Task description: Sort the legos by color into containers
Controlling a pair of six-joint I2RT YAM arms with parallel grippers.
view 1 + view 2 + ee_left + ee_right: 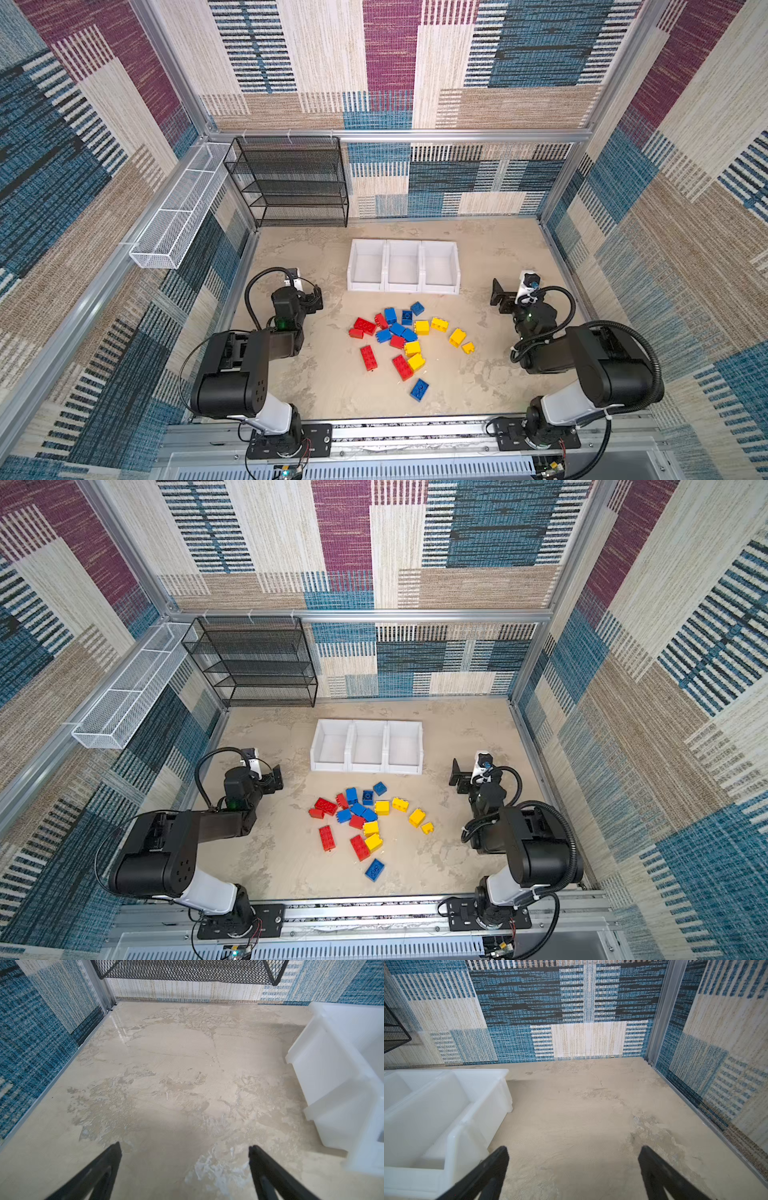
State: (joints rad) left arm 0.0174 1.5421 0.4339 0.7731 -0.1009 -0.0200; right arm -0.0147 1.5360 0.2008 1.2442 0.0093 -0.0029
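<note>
— Legos [397, 329]: does either of my claws have one?

— No. Your left claw [185, 1147] stands wide, nothing between its fingers [108, 1163], hanging over bare counter [166, 1084]. Your right claw [574, 1149] is just as wide and just as empty, also over bare counter.

— What sits nearest them?

— The containers [403, 242]: three white bins touching in a row, all empty, set between your two claws. In the left wrist view one end bin [332, 1076] is near your left claw. In the right wrist view the other end bin [446, 1105] is just beside your right claw.

— And the bricks themselves?

— They lie loose on the counter before the bins' low-cut fronts, well apart from both claws. Reds lie mostly toward your left, blues in the middle, yellows toward your right. One blue brick [419, 390] lies alone, farthest from the bins.

— Further out?

— A black mesh shelf [291, 183] stands in the back left corner. A long white wire basket [174, 224] hangs on the left wall.
</note>
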